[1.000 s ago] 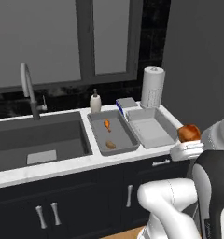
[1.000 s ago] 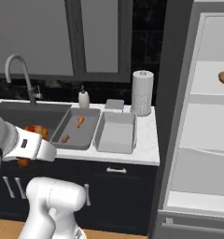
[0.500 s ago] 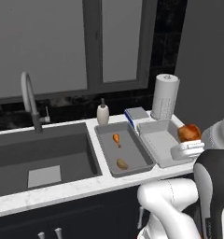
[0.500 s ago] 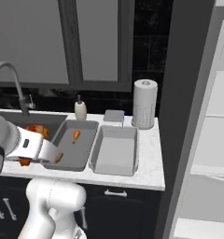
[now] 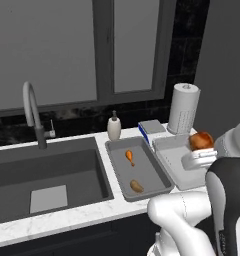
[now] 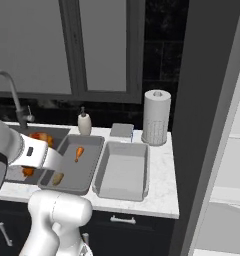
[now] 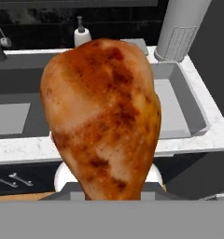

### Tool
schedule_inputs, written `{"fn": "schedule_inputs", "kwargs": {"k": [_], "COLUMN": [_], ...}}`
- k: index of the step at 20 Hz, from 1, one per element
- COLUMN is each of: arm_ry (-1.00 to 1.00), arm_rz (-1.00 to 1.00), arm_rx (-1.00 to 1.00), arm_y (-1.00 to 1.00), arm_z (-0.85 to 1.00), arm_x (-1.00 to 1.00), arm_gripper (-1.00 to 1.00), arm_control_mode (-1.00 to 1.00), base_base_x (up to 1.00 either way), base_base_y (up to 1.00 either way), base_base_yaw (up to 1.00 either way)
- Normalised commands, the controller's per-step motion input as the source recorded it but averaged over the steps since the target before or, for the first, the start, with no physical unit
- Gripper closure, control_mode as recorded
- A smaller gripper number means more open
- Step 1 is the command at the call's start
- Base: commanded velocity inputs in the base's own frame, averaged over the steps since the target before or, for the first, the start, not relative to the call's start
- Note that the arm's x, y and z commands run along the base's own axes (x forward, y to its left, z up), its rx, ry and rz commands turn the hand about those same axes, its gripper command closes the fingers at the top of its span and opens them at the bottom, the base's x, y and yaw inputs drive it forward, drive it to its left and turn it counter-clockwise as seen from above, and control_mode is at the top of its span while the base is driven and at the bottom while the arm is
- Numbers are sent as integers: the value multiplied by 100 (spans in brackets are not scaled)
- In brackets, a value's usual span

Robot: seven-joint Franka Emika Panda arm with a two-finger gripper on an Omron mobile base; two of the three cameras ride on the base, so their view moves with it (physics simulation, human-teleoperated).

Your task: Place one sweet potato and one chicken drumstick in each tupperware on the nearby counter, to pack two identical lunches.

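Note:
My gripper [image 5: 200, 148] is shut on a browned chicken drumstick [image 5: 201, 140], held in the air over the front right of the counter [image 5: 67, 219]. Up close in the hand view, that drumstick [image 7: 104, 116] hides my fingertips. Two grey tupperware trays sit side by side right of the sink. The left tupperware [image 5: 145, 168] holds a small drumstick [image 5: 129, 156] and a sweet potato [image 5: 136, 186]. The right tupperware [image 6: 123, 172] has nothing in it and my arm partly covers it in the left base view. From the right base view the held drumstick [image 6: 39, 137] hangs left of both trays.
A dark sink basin [image 5: 42, 180] with a curved faucet [image 5: 33, 112] lies to the left. A soap bottle [image 5: 114, 128], a blue-grey box [image 5: 152, 128] and a paper towel roll [image 5: 184, 108] stand behind the trays. A tall dark panel [image 6: 212, 115] rises at the counter's right end.
The whole picture has shifted: the base has driven closer to the counter and the fridge shelves have slid out to the right. The gripper keeps its hold on the drumstick.

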Motion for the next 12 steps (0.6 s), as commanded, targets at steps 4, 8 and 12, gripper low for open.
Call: {"fn": "schedule_inputs", "kwargs": {"k": [4, 8, 12], "arm_ry": [15, 18, 11], "arm_rz": [0, 0, 0], "arm_rx": [0, 2, 1], "arm_y": [-12, -34, -51], "arm_z": [-10, -10, -21], "arm_x": [46, 73, 91], "arm_gripper": [100, 100, 100], "arm_control_mode": [-100, -100, -100], "base_base_x": [0, 0, 0], "base_base_y": [0, 0, 0], "base_base_yaw": [0, 0, 0]}}
